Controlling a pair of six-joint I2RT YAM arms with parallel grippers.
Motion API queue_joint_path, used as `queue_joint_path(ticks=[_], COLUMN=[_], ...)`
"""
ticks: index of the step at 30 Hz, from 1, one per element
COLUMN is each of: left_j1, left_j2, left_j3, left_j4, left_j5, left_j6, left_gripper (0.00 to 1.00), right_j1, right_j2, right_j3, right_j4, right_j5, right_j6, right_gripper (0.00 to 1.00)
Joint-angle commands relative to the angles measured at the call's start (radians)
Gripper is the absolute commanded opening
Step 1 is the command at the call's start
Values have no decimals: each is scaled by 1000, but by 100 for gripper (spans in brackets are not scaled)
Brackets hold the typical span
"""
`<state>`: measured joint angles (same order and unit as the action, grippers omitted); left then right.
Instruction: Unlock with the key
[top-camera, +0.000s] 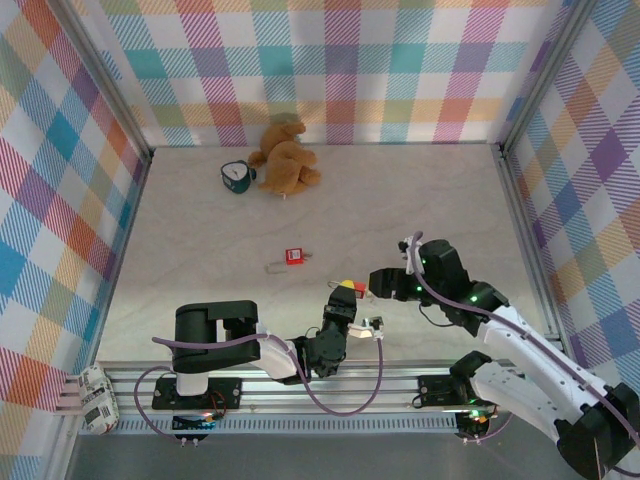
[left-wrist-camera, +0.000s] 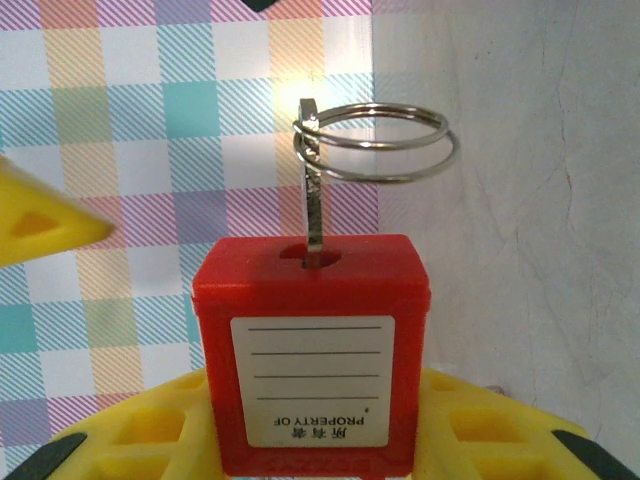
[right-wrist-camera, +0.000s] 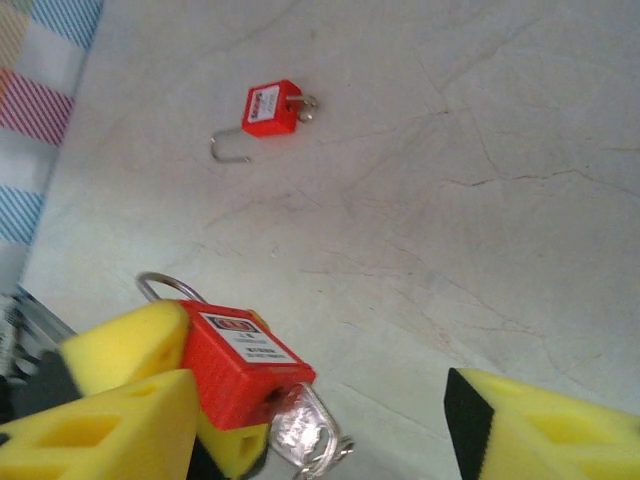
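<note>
Shows a small square red plastic padlock (left-wrist-camera: 310, 350) clamped in the partly closed left gripper (left-wrist-camera: 320, 445) above the pale worktop (right-wrist-camera: 450, 150). Shows a tiny dull metal key (left-wrist-camera: 313, 205) seated in its keyhole. Shows the right gripper (right-wrist-camera: 320, 410) wide open just beside, holding nothing.

Mostly black left arm (top-camera: 215, 335), white-and-black right arm (top-camera: 530, 350), purple-grey cables (top-camera: 380, 375), green lights (top-camera: 470, 298), yellow black-tipped pincer fingers (right-wrist-camera: 540, 430)
</note>
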<state>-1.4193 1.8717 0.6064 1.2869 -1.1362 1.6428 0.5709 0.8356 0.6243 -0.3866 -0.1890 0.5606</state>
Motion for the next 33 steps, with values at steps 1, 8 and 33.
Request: queue_joint_path(ticks=[1, 8, 33], left_j1=[21, 67, 69], left_j2=[-24, -29, 49], left_j3=[21, 71, 206], left_j4=[66, 66, 71], left_j5=[15, 67, 118], left_j6=[-17, 6, 20], left_gripper=[0, 0, 0], right_j1=[-44, -196, -250], right_j2=[-40, -142, -82], right_j3=[-14, -165, -264], right_j4=[21, 268, 497], right_j5=[-74, -331, -535], right_j6=[113, 379, 559], right_gripper=[72, 78, 66])
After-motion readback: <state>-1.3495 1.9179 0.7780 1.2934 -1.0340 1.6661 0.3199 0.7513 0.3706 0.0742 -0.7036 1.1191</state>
